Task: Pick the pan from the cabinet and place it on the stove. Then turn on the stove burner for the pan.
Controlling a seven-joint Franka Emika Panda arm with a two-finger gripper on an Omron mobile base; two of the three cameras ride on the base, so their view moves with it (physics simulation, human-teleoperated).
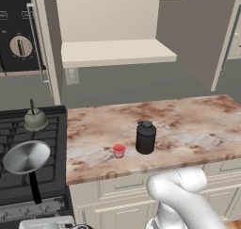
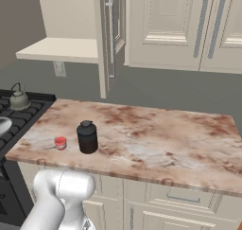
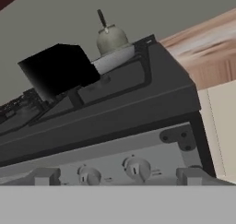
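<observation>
The silver-grey pan (image 1: 26, 156) sits on the front right grate of the black stove (image 1: 14, 129), its black handle pointing toward the knob strip (image 1: 33, 208). A sliver of the pan (image 2: 2, 125) also shows at the left edge of the right base view. My gripper (image 3: 118, 177) is open and holds nothing. It hangs low in front of the stove, facing two small knobs (image 3: 137, 168) on the silvery strip. In the hand view the pan's rim (image 3: 115, 58) shows above the stove's edge, with the handle's end (image 3: 60, 71) large and dark. The cabinet (image 1: 117, 51) stands open, its shelf bare.
A grey-green kettle (image 1: 35, 119) stands on the back right burner behind the pan. On the marble counter (image 1: 188, 124) are a black jar (image 1: 146, 137) and a small red cup (image 1: 119, 150). The cabinet door (image 2: 111, 35) hangs open above the counter.
</observation>
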